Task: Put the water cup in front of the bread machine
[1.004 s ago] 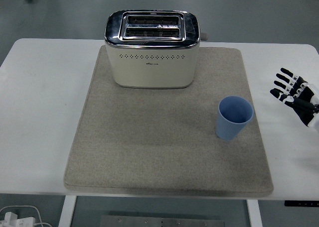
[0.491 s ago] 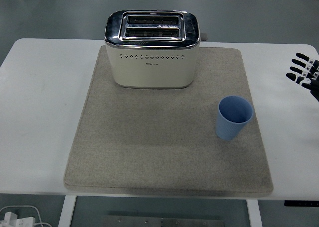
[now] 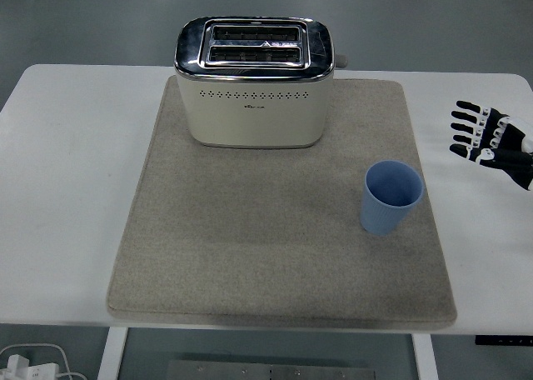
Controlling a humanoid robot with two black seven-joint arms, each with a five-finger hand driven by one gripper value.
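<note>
We're at the reach, nothing grasped yet.
The mat (image 3: 250, 247) carries the bread machine (image 3: 254, 84); the water cup (image 3: 391, 197) stands upright, off to its right and nearer us. Our right hand (image 3: 485, 138) hovers beyond, fingers spread wide, empty; next we close in and wrap that cup.

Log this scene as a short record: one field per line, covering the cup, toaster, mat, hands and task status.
cup: blue cup, upright, on the mat's right side, untouched
toaster: cream toaster at the mat's far edge, slots empty
mat: grey mat on the white table
right hand: right hand over the table's right edge, fingers spread, apart from the cup
left hand: not in view
task status: cup sits right of and nearer than the toaster, not yet in front of it
</note>
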